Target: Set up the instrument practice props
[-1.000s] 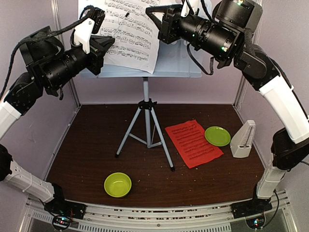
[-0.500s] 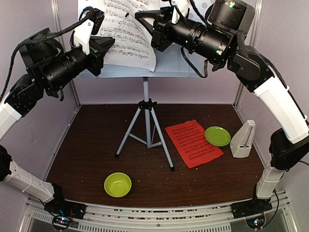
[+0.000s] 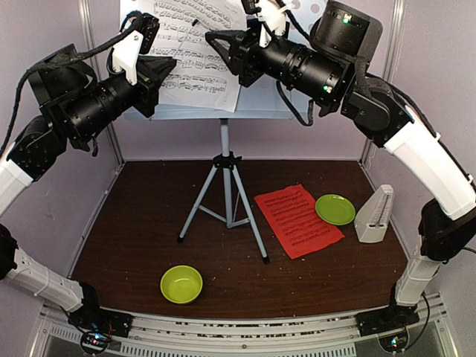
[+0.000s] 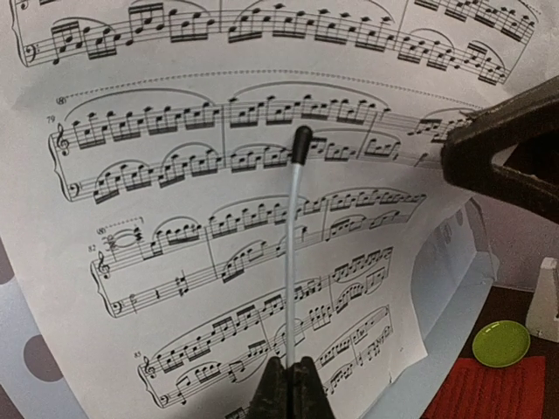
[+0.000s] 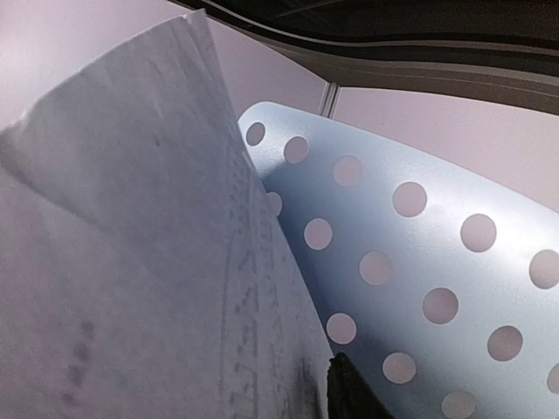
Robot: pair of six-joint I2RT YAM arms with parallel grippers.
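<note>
Left gripper [image 4: 288,384] clenched on thin grey rod [image 4: 293,253] across white page [image 4: 175,262]; right gripper [image 3: 212,36] at its right edge, grip I can't tell.

The dark brown worktop [image 3: 134,223] carried the grey tripod legs of the music stand [image 3: 225,195] near its middle. A red sheet-music page [image 3: 298,221] lay flat to their right. A lime-green plate [image 3: 335,209] sat just beside the page. A cream metronome [image 3: 374,214] stood upright by the right wall, and a lime-green bowl [image 3: 181,284] sat well apart near the front edge.
</note>
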